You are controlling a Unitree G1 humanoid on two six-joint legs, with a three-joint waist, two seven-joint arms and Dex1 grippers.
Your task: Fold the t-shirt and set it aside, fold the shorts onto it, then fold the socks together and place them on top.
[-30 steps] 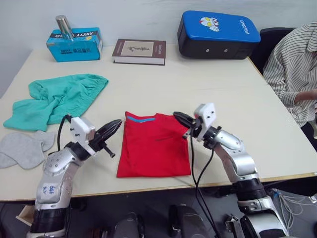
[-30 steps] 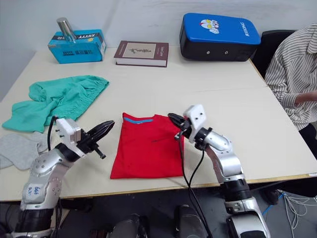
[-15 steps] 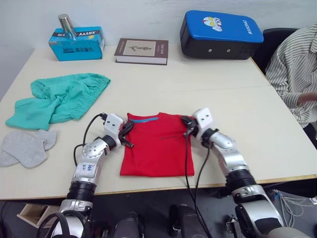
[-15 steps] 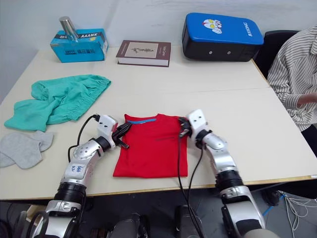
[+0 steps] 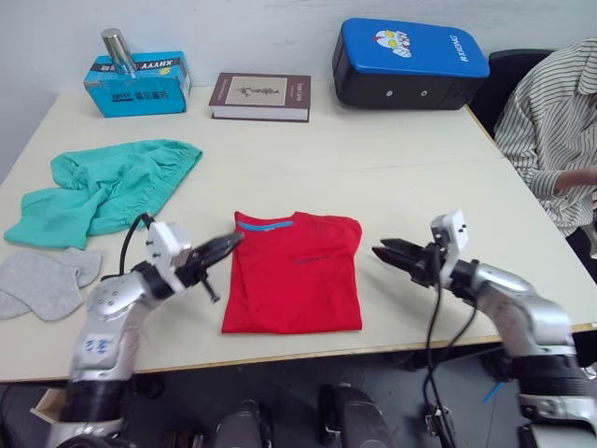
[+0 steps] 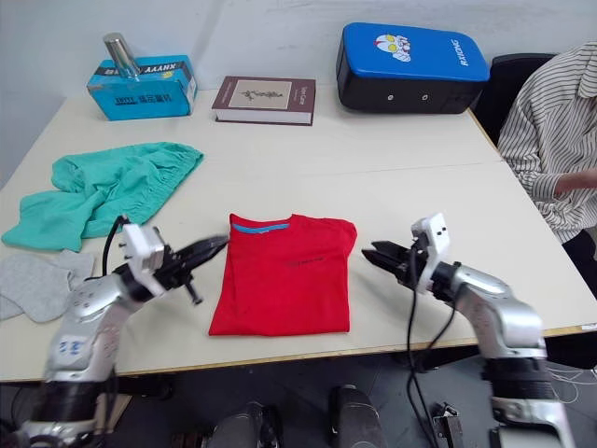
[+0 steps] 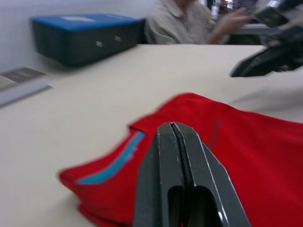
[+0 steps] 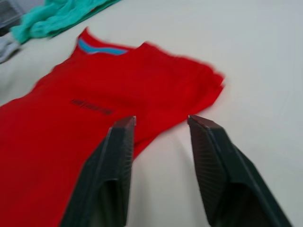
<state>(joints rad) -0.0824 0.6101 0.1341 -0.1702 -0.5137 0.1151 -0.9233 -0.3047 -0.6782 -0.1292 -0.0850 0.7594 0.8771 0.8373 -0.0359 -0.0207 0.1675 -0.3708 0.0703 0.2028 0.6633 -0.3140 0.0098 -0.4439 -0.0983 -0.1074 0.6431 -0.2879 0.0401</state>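
The red t-shirt point(image 5: 294, 273) lies folded into a narrow rectangle at the table's front middle, blue collar band facing the far side. My left gripper point(image 5: 229, 245) is shut and empty, its tip just left of the shirt's collar corner. My right gripper point(image 5: 380, 252) hovers a short way off the shirt's right edge, open with nothing between its fingers point(image 8: 120, 156). The teal shorts point(image 5: 103, 189) lie crumpled at the left. The grey socks point(image 5: 42, 280) rest flat near the front left edge.
A blue tissue box point(image 5: 135, 79) with a metal can on it, a brown book point(image 5: 261, 96) and a blue case point(image 5: 410, 63) line the far side. A person in a striped shirt point(image 5: 550, 121) sits at the right. Bare table point(image 5: 448, 187) lies right of the shirt.
Both grippers have pulled away from the shirt's upper corners. The right one moved off to the right and opened; the left one drew back left, still shut.
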